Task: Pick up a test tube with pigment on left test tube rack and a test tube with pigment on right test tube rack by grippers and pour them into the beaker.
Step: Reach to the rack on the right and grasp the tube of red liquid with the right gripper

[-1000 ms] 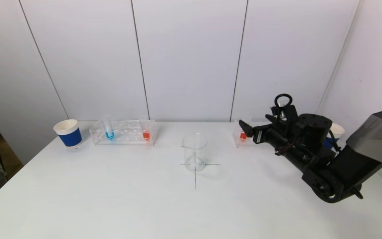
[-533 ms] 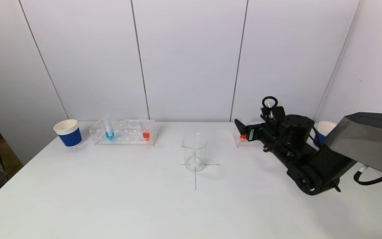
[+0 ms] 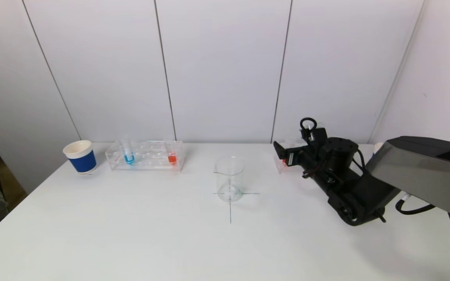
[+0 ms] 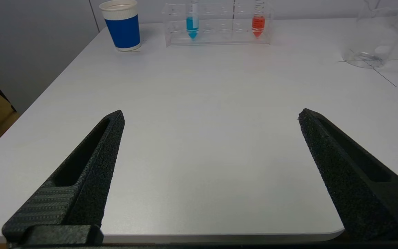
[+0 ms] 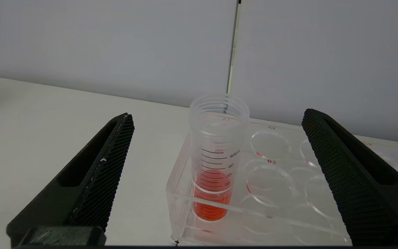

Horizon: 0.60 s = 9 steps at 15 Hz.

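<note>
The left clear rack (image 3: 145, 158) holds a blue-pigment tube (image 3: 128, 154) and a red-pigment tube (image 3: 172, 156). An empty glass beaker (image 3: 229, 178) stands at the table's middle. My right gripper (image 3: 283, 153) is open at the near end of the right rack (image 3: 279, 167), and mostly hides it in the head view. In the right wrist view the right gripper (image 5: 218, 114) has its fingers on either side of a red-pigment tube (image 5: 216, 162) standing upright in the rack's corner hole, without touching it. My left gripper (image 4: 211, 111) is open and empty over the table's near edge.
A blue paper cup (image 3: 80, 156) stands left of the left rack. A second cup (image 3: 377, 147) peeks out behind the right arm. A pen cross (image 3: 230, 208) marks the beaker's spot. The right rack's other holes (image 5: 271, 145) are empty.
My right arm has moved left and forward toward the right rack. The open gripper now covers the red tube in the head view. Nothing else has moved.
</note>
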{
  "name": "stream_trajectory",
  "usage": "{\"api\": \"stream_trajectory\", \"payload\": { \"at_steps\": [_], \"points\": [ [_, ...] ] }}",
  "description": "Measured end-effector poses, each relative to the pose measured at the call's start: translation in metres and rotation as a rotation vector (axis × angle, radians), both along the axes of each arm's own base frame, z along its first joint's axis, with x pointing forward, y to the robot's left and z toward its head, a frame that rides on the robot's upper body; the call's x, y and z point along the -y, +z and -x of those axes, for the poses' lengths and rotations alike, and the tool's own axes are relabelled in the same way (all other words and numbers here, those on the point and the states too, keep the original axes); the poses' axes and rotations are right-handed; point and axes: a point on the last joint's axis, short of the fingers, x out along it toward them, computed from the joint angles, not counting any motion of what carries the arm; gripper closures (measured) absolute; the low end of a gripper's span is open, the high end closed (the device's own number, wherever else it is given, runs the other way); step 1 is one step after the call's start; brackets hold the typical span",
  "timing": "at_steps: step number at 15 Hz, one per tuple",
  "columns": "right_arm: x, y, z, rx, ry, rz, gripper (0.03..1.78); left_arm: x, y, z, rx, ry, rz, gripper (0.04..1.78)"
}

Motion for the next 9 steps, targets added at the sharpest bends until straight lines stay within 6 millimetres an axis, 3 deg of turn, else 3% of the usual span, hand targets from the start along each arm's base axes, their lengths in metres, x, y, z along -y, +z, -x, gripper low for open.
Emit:
{"api": "stream_trajectory", "payload": {
  "at_steps": [9],
  "points": [
    [-0.0025, -0.0105, -0.0099, 0.004, -0.027, -0.002, 0.04, 0.0, 0.0, 0.0, 0.0, 0.0, 0.0, 0.06]
  ]
}}
